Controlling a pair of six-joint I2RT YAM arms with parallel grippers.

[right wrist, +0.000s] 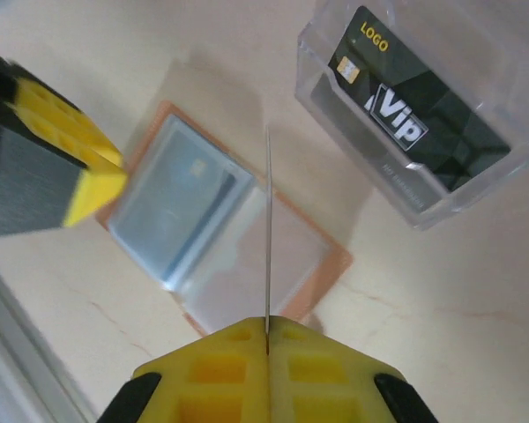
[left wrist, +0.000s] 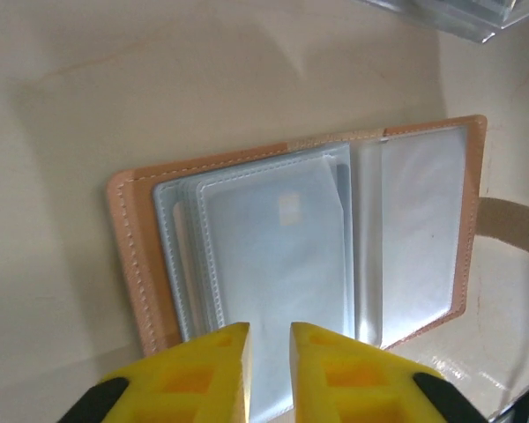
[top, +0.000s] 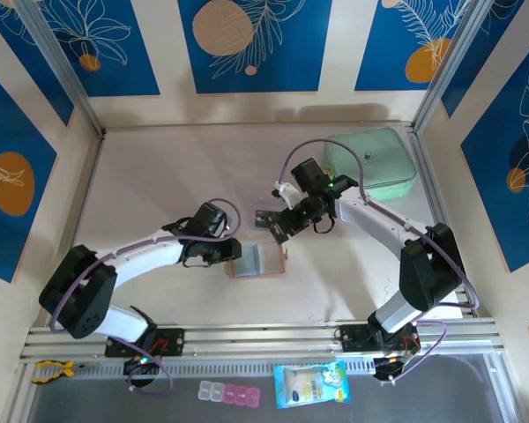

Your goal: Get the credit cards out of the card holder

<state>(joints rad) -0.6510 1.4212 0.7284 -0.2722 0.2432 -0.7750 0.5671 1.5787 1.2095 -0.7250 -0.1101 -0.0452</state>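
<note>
Tan-brown leather card holder (top: 257,261) with clear grey sleeves, lying open. My left gripper (left wrist: 269,339) hovers at its left edge, fingers slightly apart and empty. My right gripper (right wrist: 267,330), above the holder, pinches a thin credit card (right wrist: 267,220), seen edge-on. Just beyond the holder, a clear plastic box (right wrist: 313,66) contains a black VIP card (right wrist: 406,115).

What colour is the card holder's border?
Tan-brown on the card holder, clearest in the left wrist view.
</note>
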